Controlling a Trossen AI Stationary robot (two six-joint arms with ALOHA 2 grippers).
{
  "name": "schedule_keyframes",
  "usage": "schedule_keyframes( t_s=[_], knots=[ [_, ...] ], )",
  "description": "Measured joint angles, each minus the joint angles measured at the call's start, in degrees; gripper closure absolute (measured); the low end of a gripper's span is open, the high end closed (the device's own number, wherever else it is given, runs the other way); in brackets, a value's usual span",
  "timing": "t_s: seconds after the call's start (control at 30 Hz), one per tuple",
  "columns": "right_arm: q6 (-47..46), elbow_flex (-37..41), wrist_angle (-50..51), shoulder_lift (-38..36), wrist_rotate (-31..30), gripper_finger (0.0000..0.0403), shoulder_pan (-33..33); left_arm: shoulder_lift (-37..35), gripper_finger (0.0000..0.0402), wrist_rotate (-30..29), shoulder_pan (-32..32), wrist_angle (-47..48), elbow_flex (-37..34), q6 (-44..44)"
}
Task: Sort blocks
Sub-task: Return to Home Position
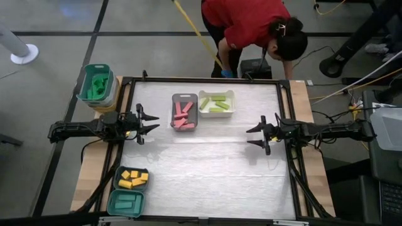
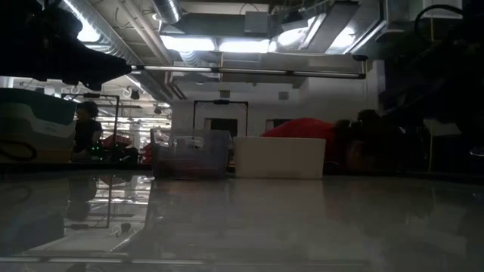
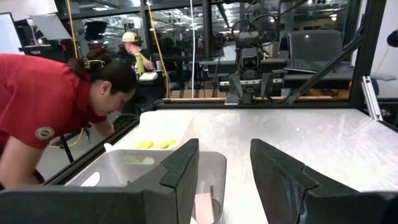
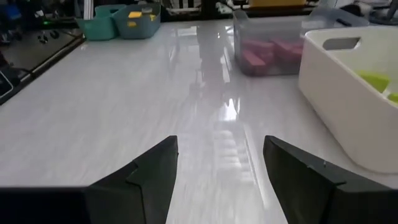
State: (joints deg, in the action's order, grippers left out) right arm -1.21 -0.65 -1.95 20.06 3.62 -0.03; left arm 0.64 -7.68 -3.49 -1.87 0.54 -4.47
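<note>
Pink blocks [image 1: 183,115] lie in a grey tray [image 1: 174,98] at the table's far middle. Beside it, light green blocks [image 1: 217,103] lie in a white tray [image 1: 202,94]. Yellow blocks [image 1: 134,179] and teal blocks [image 1: 127,203] fill two teal trays at the near left corner. Green pieces [image 1: 96,85] sit in a stacked bin at the far left. My left gripper [image 1: 155,123] stands open at the table's left edge, level with the grey tray. My right gripper [image 1: 249,137] stands open at the right side, over bare table, pointing toward the trays [image 4: 267,53].
A person in a red shirt [image 1: 248,22] bends over at the table's far edge, just behind the white tray. The table's white top [image 1: 213,169] stretches bare between the two grippers and toward the near edge. A black frame [image 1: 207,80] rims the table.
</note>
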Motion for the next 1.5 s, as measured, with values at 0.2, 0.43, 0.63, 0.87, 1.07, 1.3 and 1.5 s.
schedule_keyframes(
  t_s=[0.2,0.43,0.63,0.87,1.07,1.3,1.5],
  knots=[
    [0.0,0.0,0.5,-3.6,-2.1,0.0166,0.0,0.0,0.0268,0.0,0.0,0.0,0.0,0.0],
    [0.0,0.1,0.6,-11.9,-2.1,0.0166,0.0,0.0,0.0268,0.0,0.0,0.0,0.0,0.0],
    [0.0,0.1,-0.3,-20.0,-2.1,0.0166,0.0,0.0,0.0268,0.0,0.0,0.0,0.0,0.0],
    [0.0,-0.2,-1.8,-19.9,-2.1,0.0166,0.0,0.0,0.0268,0.0,0.0,0.0,0.0,0.0],
    [0.0,-0.3,0.4,-20.0,-2.1,0.0166,0.0,0.0,0.0268,0.0,0.0,0.0,0.0,0.0],
    [0.0,-0.4,1.3,-19.9,-2.4,0.0166,0.0,0.0,0.0268,0.0,0.0,0.0,0.0,0.0],
    [0.0,-0.4,1.5,-19.9,-2.4,0.0166,0.0,0.0,0.0268,0.0,0.0,0.0,0.0,0.0]
  ],
)
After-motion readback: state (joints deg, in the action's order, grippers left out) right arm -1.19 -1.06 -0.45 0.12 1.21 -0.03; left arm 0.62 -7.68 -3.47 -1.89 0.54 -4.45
